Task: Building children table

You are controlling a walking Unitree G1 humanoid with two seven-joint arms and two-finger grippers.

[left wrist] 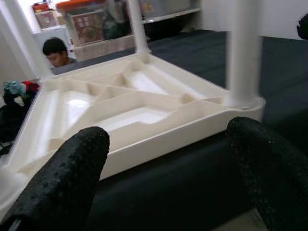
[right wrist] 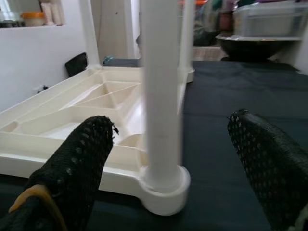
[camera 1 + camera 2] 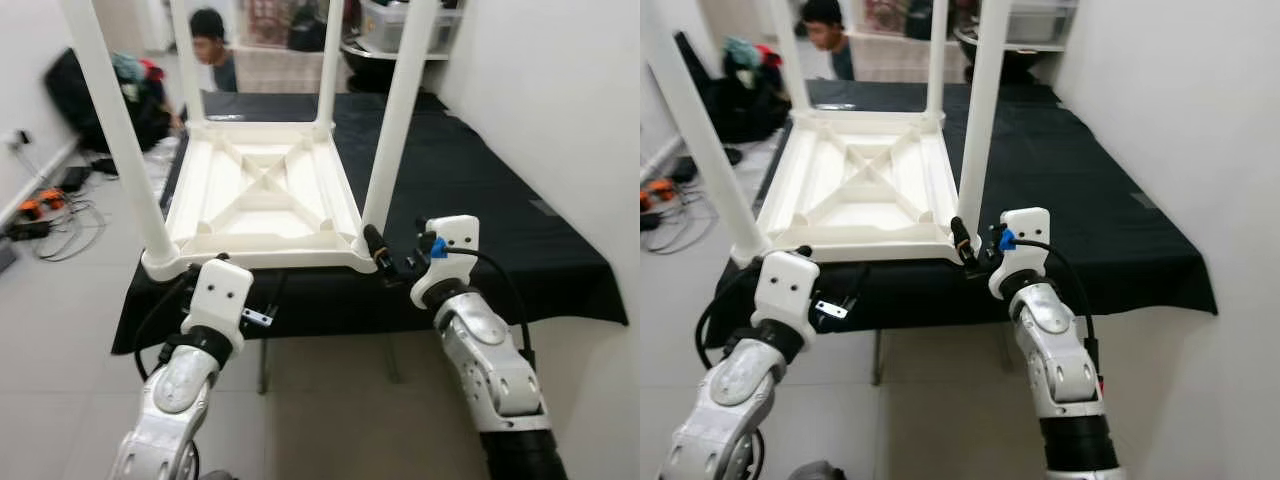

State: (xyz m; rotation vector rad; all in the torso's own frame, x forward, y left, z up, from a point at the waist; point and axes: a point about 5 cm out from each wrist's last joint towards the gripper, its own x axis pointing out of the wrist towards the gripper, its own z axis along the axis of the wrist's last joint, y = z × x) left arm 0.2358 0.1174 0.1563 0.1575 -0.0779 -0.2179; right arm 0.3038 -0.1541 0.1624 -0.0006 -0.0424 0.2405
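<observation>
Children's table, cream-white plastic, lies upside down at the near left end of the counter, which is draped in a black cloth. Its four round legs rise past the upper edge of both eye views, so their ends are cut off. The ribbed underside faces up, with an X-shaped brace crossing the middle. The near rim slightly overhangs the counter's front edge.

A person sits at twelve o'clock beyond the table, seen between the two far legs. Cables trail over the floor at nine o'clock, their detail too small to make out.

Left end effector sits at seven o'clock, below the table's near left corner; its fingertips are hidden behind the wrist housing in the eye views. Seen from its wrist, the two black fingers are spread wide and hold nothing, facing the near rim.

Right end effector is at five o'clock, by the near right corner. Its fingers are likewise spread apart, one on either side of the near right leg without gripping it.
</observation>
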